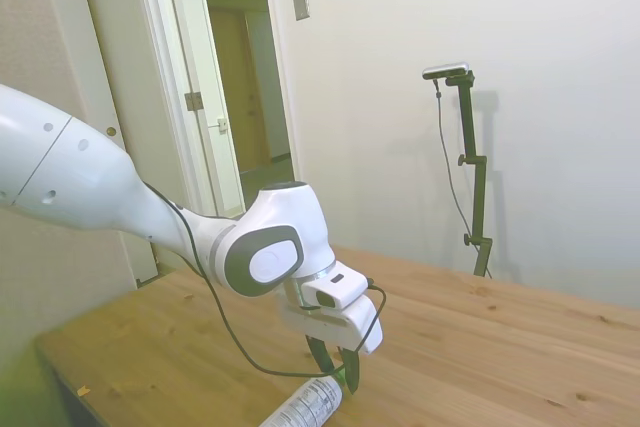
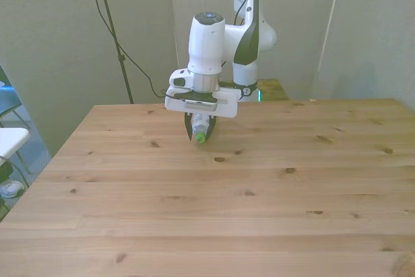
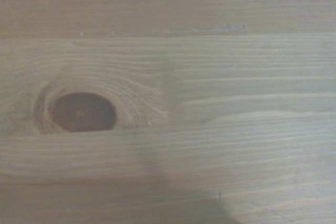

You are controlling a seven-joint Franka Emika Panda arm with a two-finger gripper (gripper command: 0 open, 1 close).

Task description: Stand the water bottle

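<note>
The water bottle (image 1: 308, 404) lies on its side on the wooden table (image 1: 480, 347), its white printed label facing up. Its green cap (image 2: 201, 137) points toward the table's middle in the front view. My gripper (image 2: 201, 129) is low over the cap end, with a dark finger on each side of the neck, shut on it. In the side view the gripper (image 1: 338, 367) stands just above the table, and the bottle's base runs out of the picture's bottom edge. The wrist view holds only wood grain with a dark knot (image 3: 81, 113); the bottle does not show there.
The bottle lies in the far half of the table (image 2: 214, 212) in the front view. A black cable (image 1: 240, 347) loops from the arm down to the gripper. A wall and an open doorway (image 1: 245, 97) stand behind the table.
</note>
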